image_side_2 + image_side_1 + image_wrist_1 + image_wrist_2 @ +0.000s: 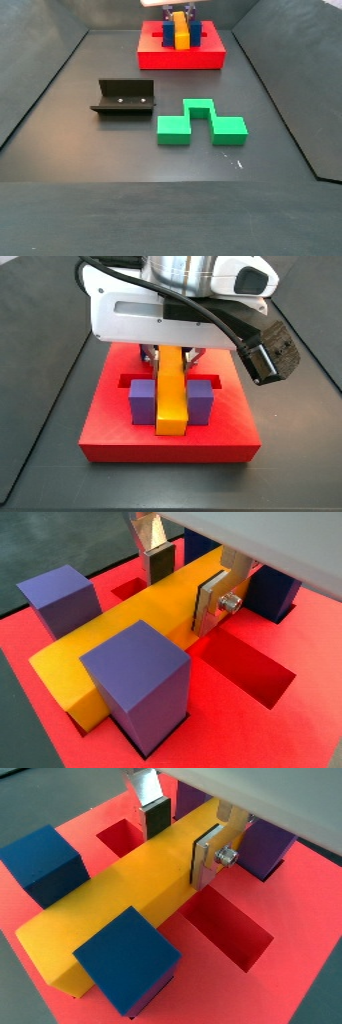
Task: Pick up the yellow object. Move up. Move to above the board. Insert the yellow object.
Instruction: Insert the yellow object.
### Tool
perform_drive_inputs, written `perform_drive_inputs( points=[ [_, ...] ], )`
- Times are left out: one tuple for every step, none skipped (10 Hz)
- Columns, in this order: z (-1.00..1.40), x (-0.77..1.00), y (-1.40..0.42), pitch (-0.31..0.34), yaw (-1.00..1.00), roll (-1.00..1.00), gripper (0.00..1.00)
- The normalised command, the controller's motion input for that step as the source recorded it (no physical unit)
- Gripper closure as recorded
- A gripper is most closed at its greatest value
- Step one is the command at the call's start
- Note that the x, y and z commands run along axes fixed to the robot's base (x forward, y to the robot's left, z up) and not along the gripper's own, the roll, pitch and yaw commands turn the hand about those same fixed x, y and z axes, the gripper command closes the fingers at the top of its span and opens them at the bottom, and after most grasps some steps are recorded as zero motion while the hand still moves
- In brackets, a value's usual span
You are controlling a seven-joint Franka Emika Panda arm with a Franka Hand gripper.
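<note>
The yellow object point(120, 637) is a long yellow-orange bar lying flat across the red board point(307, 702), between its upright purple point(60, 597) and blue point(47, 863) posts. My gripper point(185, 582) stands over the bar's far half, one silver finger with a dark pad on each long side. Both pads point(203, 856) lie against the bar, so the gripper is shut on it. The other wrist view shows the same grip on the bar point(120, 898). In the side views the bar point(171, 401) lies level between the posts on the board point(120, 431), under the gripper point(170, 356).
An empty recessed slot point(254, 667) in the board lies beside the bar. On the grey floor, away from the board point(181, 58), stand the dark fixture point(124, 98) and a green notched block point(201, 125). Tray walls rise at the sides.
</note>
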Motion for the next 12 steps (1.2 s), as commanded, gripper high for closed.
perform_drive_inputs(
  points=[
    [-0.05,-0.01,0.0,0.0,0.0,0.04,1.0],
    [-0.09,-0.05,0.0,0.0,0.0,0.02,1.0],
    [-0.13,-0.06,0.0,0.0,0.0,0.0,1.0],
    [-0.14,-0.09,0.0,0.0,0.0,-0.1,1.0],
    [-0.15,-0.2,-0.01,-0.031,0.0,-0.1,1.0],
    [-0.15,-0.11,-0.04,-0.026,0.03,-0.06,1.0],
    [-0.17,-0.01,-0.01,-0.004,0.0,-0.09,1.0],
    [-0.15,0.0,0.0,0.0,0.0,-0.1,1.0],
    [-0.07,0.0,0.0,0.0,0.0,-0.11,1.0],
    [0.0,-0.02,0.02,0.0,0.0,-0.15,1.0],
    [0.0,0.0,0.0,0.0,-0.03,-0.13,1.0],
    [0.0,0.02,0.0,0.0,0.0,0.0,1.0]
  ],
)
